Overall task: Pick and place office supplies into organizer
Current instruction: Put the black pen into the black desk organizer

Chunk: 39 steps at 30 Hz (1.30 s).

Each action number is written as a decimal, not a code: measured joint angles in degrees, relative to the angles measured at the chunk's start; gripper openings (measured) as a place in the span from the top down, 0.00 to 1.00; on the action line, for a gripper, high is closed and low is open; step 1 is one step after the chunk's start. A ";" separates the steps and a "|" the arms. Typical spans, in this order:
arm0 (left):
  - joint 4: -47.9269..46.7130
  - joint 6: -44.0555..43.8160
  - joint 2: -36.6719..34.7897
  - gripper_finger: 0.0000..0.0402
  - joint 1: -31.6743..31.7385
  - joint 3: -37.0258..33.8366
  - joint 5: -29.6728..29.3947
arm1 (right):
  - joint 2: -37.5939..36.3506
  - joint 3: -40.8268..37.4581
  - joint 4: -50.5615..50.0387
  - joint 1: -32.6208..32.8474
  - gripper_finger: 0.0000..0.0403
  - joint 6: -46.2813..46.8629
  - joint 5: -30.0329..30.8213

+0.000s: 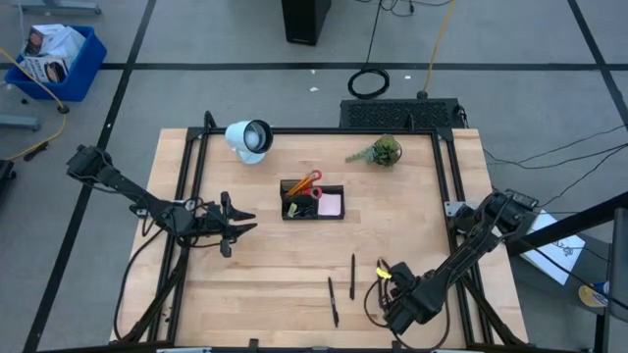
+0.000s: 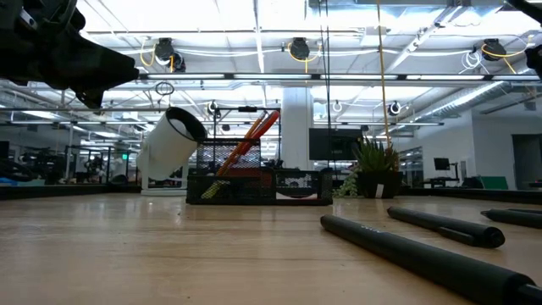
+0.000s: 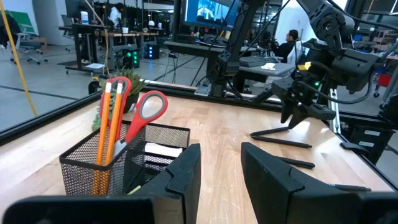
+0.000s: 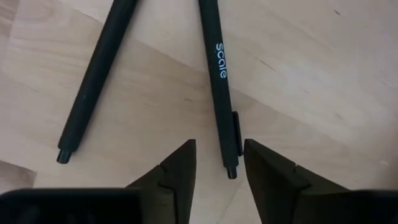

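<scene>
- Right gripper [image 4: 219, 163] parted, empty, straddling the tail of a matte black plastic pen [image 4: 219, 74]; off-centre closing risks rolling it away.
- Second black pen [image 4: 96, 74] lies just beside; may get nudged.
- Left gripper [image 3: 221, 168] parted, empty, near the black mesh organizer [image 3: 121, 163].

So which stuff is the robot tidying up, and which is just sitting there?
For the job: black pens on the table; organizer already holding scissors, orange pencils and a pink notepad.

Just lying about: white lamp, small plant.

Robotics lab: monitors [image 3: 208, 12], workbenches [image 3: 112, 37], open industrial ceiling [image 2: 339, 34].
</scene>
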 joint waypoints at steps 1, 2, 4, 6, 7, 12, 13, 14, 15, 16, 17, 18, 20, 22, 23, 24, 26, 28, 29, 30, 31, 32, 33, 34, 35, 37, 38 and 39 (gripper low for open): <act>0.00 0.00 -0.02 0.71 0.02 0.00 0.00 | 0.05 0.00 -0.01 0.01 0.69 -0.21 0.00; 0.00 0.00 -0.02 0.71 0.00 0.00 0.00 | 0.03 0.00 0.00 0.01 0.70 -0.38 -0.01; 0.00 0.00 -0.02 0.71 0.01 0.00 0.00 | 0.00 -0.01 -0.03 0.01 0.70 -0.96 0.08; 0.00 0.00 -0.01 0.71 0.01 0.00 0.00 | 0.37 -0.01 -0.04 0.01 0.71 -1.04 0.22; 0.00 0.00 -0.01 0.71 0.01 0.00 0.00 | 0.77 -0.01 -0.02 0.01 0.71 -1.06 0.35; 0.00 0.00 0.00 0.71 0.00 0.00 0.00 | 2.53 -0.03 0.33 0.01 0.71 -1.94 0.13; 0.00 0.00 -0.02 0.71 0.00 0.00 0.00 | 2.68 -0.03 0.33 0.01 0.71 -2.18 -0.06; 0.00 0.00 -0.02 0.71 0.00 0.00 0.00 | 2.81 -0.03 0.31 0.01 0.71 -2.33 -0.08; 0.00 0.00 0.00 0.71 0.00 0.00 0.00 | 2.93 -0.03 0.27 0.03 0.71 -2.38 -0.10; 0.00 0.00 -0.02 0.71 0.00 0.00 0.00 | 2.96 -0.03 0.28 0.03 0.71 -2.65 -0.12; 0.00 0.00 -0.02 0.71 0.02 0.00 0.00 | 2.96 -0.03 0.28 0.03 0.71 -2.92 -0.10; 0.00 0.00 0.00 0.71 0.00 0.00 0.00 | 2.96 -0.03 0.28 0.03 0.71 -3.23 -0.10; 0.00 0.00 0.00 0.71 0.02 0.00 0.00 | 3.01 -0.03 0.44 0.03 0.72 -3.77 -0.08; 0.00 0.00 -0.02 0.71 0.00 0.00 0.00 | 3.12 -0.03 0.85 0.03 0.73 -4.28 -0.12; 0.00 0.00 -0.02 0.71 0.00 0.00 0.00 | 3.12 -0.04 1.05 0.03 0.74 -4.48 -0.12; 0.00 0.00 -0.02 0.71 0.01 0.00 0.00 | 3.12 -0.05 1.30 0.03 0.75 -4.61 -0.14; 0.00 0.00 -0.02 0.71 0.00 0.00 0.00 | 3.12 -0.08 1.69 0.03 0.78 -4.68 -0.16; 0.00 0.00 -0.01 0.71 0.01 0.00 0.00 | 3.12 -0.08 2.03 0.03 0.81 -4.70 -0.16; 0.00 0.00 -0.02 0.71 0.01 0.00 0.00 | 3.12 -0.08 2.18 0.03 0.82 -4.71 -0.16; 0.00 0.00 -0.02 0.71 0.02 0.00 0.00 | 3.12 -0.08 2.32 0.03 0.84 -4.69 -0.16; 0.00 0.00 -0.02 0.71 0.00 0.00 0.00 | 3.12 -0.08 2.40 0.03 0.86 -4.71 -0.16; 0.00 0.00 0.00 0.71 0.01 0.00 0.00 | 3.12 -0.08 2.47 0.03 0.88 -4.70 -0.16; 0.00 0.00 -0.02 0.71 0.00 0.00 0.00 | 3.12 -0.08 2.47 0.03 0.90 -4.68 -0.16; 0.00 0.00 -0.01 0.71 0.02 0.00 0.00 | 3.12 -0.08 2.47 0.03 0.92 -4.66 -0.16; 0.00 0.00 -0.02 0.71 0.01 0.00 0.00 | 3.12 -0.08 2.47 0.03 0.93 -4.62 -0.16; 0.00 0.00 -0.02 0.71 0.01 0.00 0.00 | 3.12 -0.08 2.55 0.03 0.95 -4.56 -0.15; 0.00 0.00 -0.02 0.71 0.00 0.00 0.00 | 3.12 -0.08 2.56 0.03 0.95 -4.55 -0.12; 0.00 0.00 -0.02 0.71 0.00 0.00 0.00 | 3.12 -0.08 2.56 0.03 0.95 -4.53 -0.10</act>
